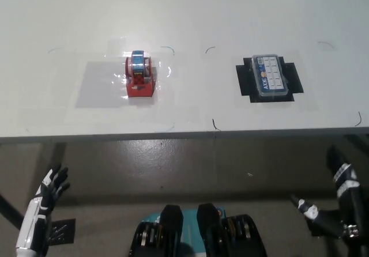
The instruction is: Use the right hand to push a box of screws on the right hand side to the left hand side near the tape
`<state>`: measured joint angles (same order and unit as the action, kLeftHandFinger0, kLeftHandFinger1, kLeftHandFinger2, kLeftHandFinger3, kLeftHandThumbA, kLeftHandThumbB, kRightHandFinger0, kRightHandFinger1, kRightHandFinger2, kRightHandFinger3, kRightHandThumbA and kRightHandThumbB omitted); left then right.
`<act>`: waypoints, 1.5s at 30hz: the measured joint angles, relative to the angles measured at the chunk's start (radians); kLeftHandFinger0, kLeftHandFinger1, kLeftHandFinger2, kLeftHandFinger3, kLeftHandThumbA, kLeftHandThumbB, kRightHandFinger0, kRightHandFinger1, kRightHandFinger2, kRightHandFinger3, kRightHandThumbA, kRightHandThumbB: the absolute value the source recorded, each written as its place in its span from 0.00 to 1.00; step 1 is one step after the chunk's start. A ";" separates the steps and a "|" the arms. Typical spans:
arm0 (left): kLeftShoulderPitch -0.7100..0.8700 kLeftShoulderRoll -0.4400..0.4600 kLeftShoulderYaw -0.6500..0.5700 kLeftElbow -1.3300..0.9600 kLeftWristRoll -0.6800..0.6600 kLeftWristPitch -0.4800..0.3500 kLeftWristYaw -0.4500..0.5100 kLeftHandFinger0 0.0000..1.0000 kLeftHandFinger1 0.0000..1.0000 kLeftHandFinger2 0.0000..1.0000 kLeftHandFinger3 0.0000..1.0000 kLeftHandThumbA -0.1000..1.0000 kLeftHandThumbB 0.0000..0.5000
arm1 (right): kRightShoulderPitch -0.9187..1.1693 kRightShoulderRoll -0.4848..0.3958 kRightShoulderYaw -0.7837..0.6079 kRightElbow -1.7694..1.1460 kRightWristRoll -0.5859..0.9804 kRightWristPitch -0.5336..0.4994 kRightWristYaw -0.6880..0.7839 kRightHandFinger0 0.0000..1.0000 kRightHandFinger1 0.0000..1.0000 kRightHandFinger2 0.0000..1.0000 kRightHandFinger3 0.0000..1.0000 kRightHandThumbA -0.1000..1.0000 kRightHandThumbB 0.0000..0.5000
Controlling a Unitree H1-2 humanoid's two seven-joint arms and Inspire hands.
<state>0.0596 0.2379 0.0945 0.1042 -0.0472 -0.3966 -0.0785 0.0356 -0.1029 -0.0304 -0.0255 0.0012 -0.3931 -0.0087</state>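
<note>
— So, where is the box of screws [271,76] sitting?
— Right side, well apart from the tape [140,75]. Your right hand [337,202] is hanging spread, holding nothing; pushing off-centre is risking spinning it.

At the lower left of the frame I see my left hand [51,183]: dark fingers with pale bands across them, joined to a white, smooth-shelled forearm that runs down to the bottom edge. At the lower right, my right hand [340,202] is black throughout, with small white patches on the fingers and a white band near the wrist. A bit of bright metal shows low on the black arm.
</note>
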 measured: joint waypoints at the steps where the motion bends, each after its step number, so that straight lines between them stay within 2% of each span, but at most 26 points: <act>1: 0.004 0.000 -0.001 -0.018 -0.001 0.000 -0.002 1.00 1.00 1.00 1.00 1.00 0.39 | 0.000 0.000 -0.003 -0.033 0.000 -0.001 0.000 1.00 1.00 1.00 1.00 1.00 0.45; 3: 0.012 0.000 -0.003 -0.053 -0.003 0.000 -0.005 1.00 1.00 1.00 1.00 1.00 0.40 | -0.006 -0.001 -0.009 -0.083 -0.003 0.000 -0.001 1.00 1.00 1.00 1.00 1.00 0.53; 5: 0.017 -0.001 -0.006 -0.072 -0.006 0.000 -0.007 1.00 1.00 1.00 1.00 1.00 0.44 | -0.021 -0.005 -0.015 -0.118 -0.004 0.002 -0.001 1.00 1.00 1.00 1.00 1.00 0.59; 8: 0.029 -0.003 -0.012 -0.095 -0.008 0.000 -0.012 1.00 1.00 1.00 1.00 1.00 0.41 | -0.085 -0.028 -0.026 -0.130 -0.002 0.025 0.002 1.00 1.00 1.00 1.00 1.00 0.56; 10: 0.033 -0.005 -0.017 -0.099 -0.010 0.000 -0.014 1.00 1.00 1.00 1.00 1.00 0.43 | -0.136 -0.044 -0.031 -0.126 0.000 0.044 0.003 1.00 1.00 1.00 1.00 1.00 0.52; 13: 0.040 -0.008 -0.021 -0.102 -0.012 0.001 -0.017 1.00 1.00 1.00 1.00 1.00 0.40 | -0.224 -0.060 -0.037 -0.098 0.002 0.071 0.004 1.00 1.00 1.00 1.00 1.00 0.42; 17: 0.049 -0.008 -0.023 -0.104 -0.012 0.001 -0.017 1.00 1.00 1.00 1.00 1.00 0.38 | -0.323 -0.074 -0.039 -0.018 0.007 0.085 0.006 1.00 1.00 1.00 1.00 1.00 0.51; 20: 0.050 -0.008 -0.023 -0.104 -0.013 0.001 -0.017 1.00 1.00 1.00 1.00 1.00 0.42 | -0.402 -0.082 -0.042 0.076 0.008 0.092 0.007 1.00 1.00 1.00 1.00 1.00 0.53; 24: 0.050 -0.009 -0.027 -0.107 -0.017 0.001 -0.022 1.00 1.00 1.00 1.00 1.00 0.41 | -0.548 -0.094 -0.052 0.278 0.012 0.093 0.007 1.00 1.00 1.00 1.00 1.00 0.60; 27: 0.051 -0.010 -0.029 -0.113 -0.020 0.001 -0.026 1.00 1.00 1.00 1.00 1.00 0.38 | -0.637 -0.099 -0.056 0.418 0.013 0.092 0.006 1.00 1.00 1.00 1.00 1.00 0.54; 29: 0.052 -0.010 -0.031 -0.117 -0.021 0.001 -0.028 1.00 1.00 1.00 1.00 1.00 0.38 | -0.690 -0.100 -0.056 0.508 0.014 0.089 0.006 1.00 1.00 1.00 1.00 1.00 0.54; 31: 0.054 -0.012 -0.032 -0.118 -0.022 0.001 -0.029 1.00 1.00 1.00 1.00 1.00 0.38 | -0.752 -0.100 -0.056 0.629 0.015 0.086 0.006 1.00 1.00 1.00 1.00 1.00 0.46; 33: 0.056 -0.013 -0.032 -0.118 -0.024 0.001 -0.029 1.00 1.00 1.00 1.00 1.00 0.39 | -0.794 -0.100 -0.055 0.739 0.014 0.083 0.005 1.00 1.00 1.00 1.00 1.00 0.46; 36: 0.059 -0.016 -0.032 -0.118 -0.025 0.001 -0.029 1.00 1.00 1.00 1.00 1.00 0.41 | -0.861 -0.100 -0.055 0.915 0.014 0.075 0.003 1.00 1.00 1.00 1.00 1.00 0.41; 38: 0.059 -0.019 -0.032 -0.118 -0.026 0.001 -0.029 1.00 1.00 1.00 1.00 1.00 0.39 | -0.899 -0.100 -0.055 1.018 0.015 0.071 0.002 1.00 1.00 1.00 1.00 1.00 0.43; 40: 0.061 -0.022 -0.032 -0.118 -0.026 0.001 -0.029 1.00 1.00 1.00 1.00 1.00 0.38 | -0.942 -0.100 -0.060 1.131 0.017 0.067 0.002 1.00 1.00 1.00 1.00 1.00 0.52; 43: 0.067 -0.023 -0.032 -0.119 -0.026 0.000 -0.030 1.00 1.00 1.00 1.00 1.00 0.41 | -1.009 -0.100 -0.078 1.273 0.025 0.061 0.001 1.00 1.00 1.00 1.00 1.00 0.51; 45: 0.070 -0.023 -0.032 -0.124 -0.026 0.000 -0.029 1.00 1.00 1.00 1.00 1.00 0.41 | -1.057 -0.100 -0.094 1.347 0.034 0.060 -0.001 1.00 1.00 1.00 1.00 1.00 0.45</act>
<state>0.1294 0.2149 0.0624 -0.0201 -0.0727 -0.3965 -0.1080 -1.0215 -0.2031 -0.1241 1.3220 0.0347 -0.3331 -0.0096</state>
